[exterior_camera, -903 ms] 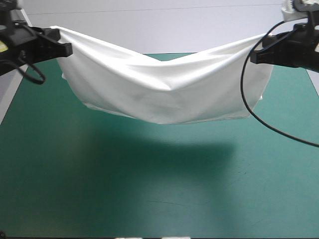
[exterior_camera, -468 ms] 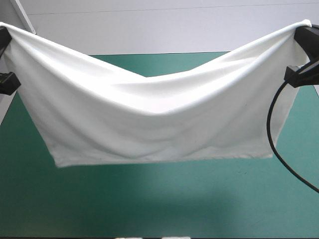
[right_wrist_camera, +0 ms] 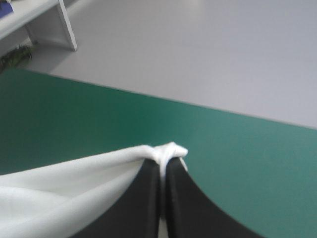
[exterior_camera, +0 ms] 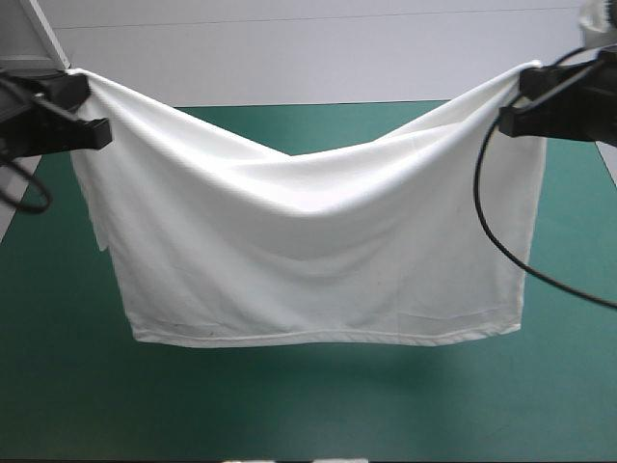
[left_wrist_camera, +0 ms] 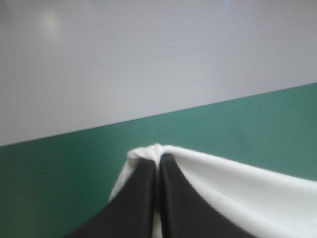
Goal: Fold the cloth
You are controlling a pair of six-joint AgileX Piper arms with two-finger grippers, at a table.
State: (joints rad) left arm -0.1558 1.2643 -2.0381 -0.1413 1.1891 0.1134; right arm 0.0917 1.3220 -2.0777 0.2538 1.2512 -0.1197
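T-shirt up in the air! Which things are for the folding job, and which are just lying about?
For the job:
T-shirt, held up and hanging spread
left end effector, shut on one top corner
right end effector, shut on the other top corner

Just there:
teal-green table underneath; nothing else loose shows

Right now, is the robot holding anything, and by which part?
Yes: the T-shirt. The left tool and the right tool each pinch one upper corner, so it hangs spread between them above the table.
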